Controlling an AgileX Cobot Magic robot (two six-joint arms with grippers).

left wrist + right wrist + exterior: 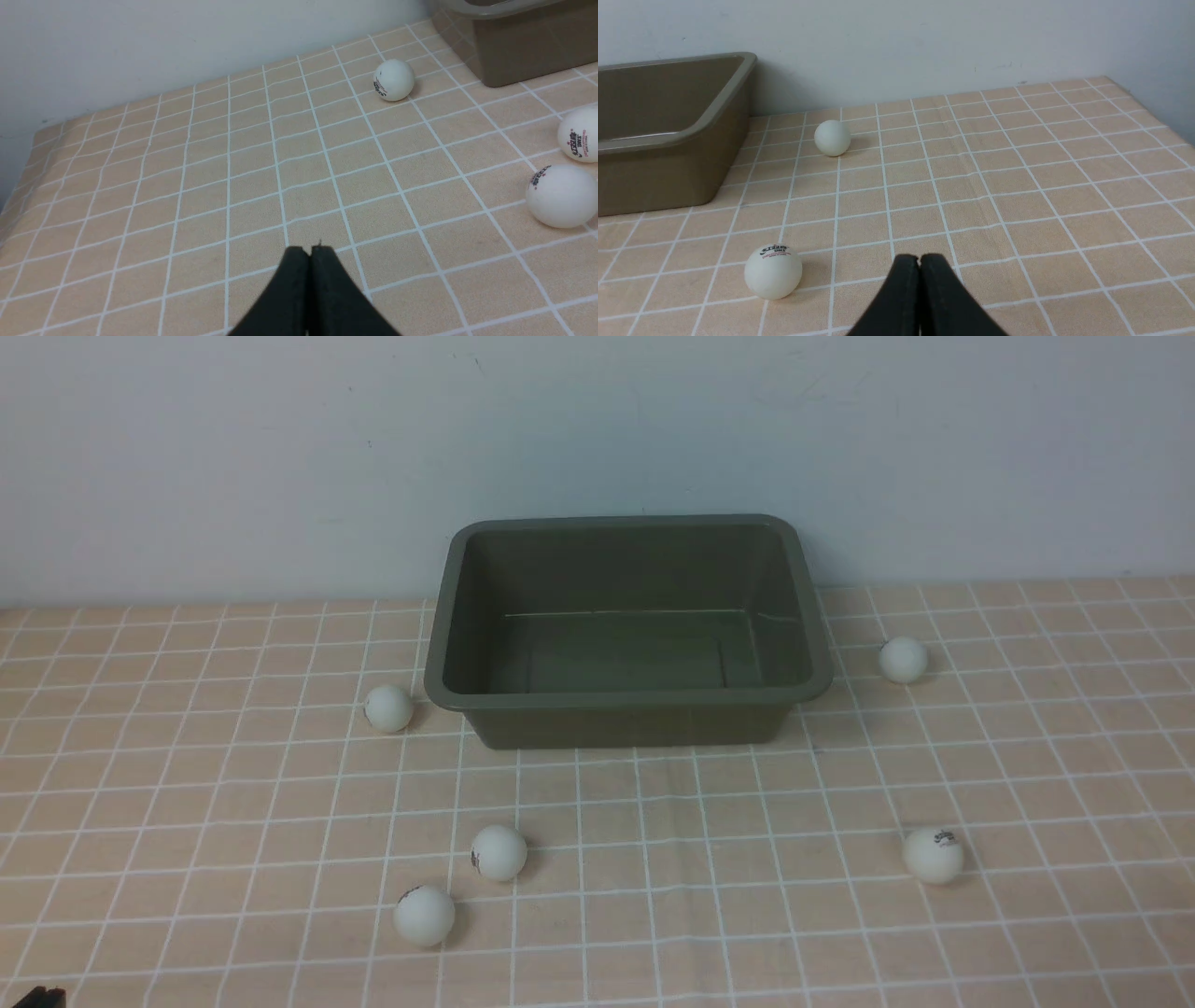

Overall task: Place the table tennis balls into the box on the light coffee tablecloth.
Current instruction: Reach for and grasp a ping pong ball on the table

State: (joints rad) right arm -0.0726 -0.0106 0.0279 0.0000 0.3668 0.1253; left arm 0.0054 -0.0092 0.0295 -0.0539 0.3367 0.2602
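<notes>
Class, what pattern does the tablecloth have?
The tablecloth has thin white grid lines on peach-tan, clearest in the front view.

So the box [627,723] is a dark olive green, kinda murky, and the light coffee tablecloth [672,915] is peachy tan with a grid of thin white lines. Table tennis balls [425,916] are plain white, and the near right one's got small dark print plus a bit of red. Wall [597,429] is a pale bluish grey.

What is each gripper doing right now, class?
Left gripper: closed, holding nothing.
Right gripper: closed, holding nothing.
</notes>
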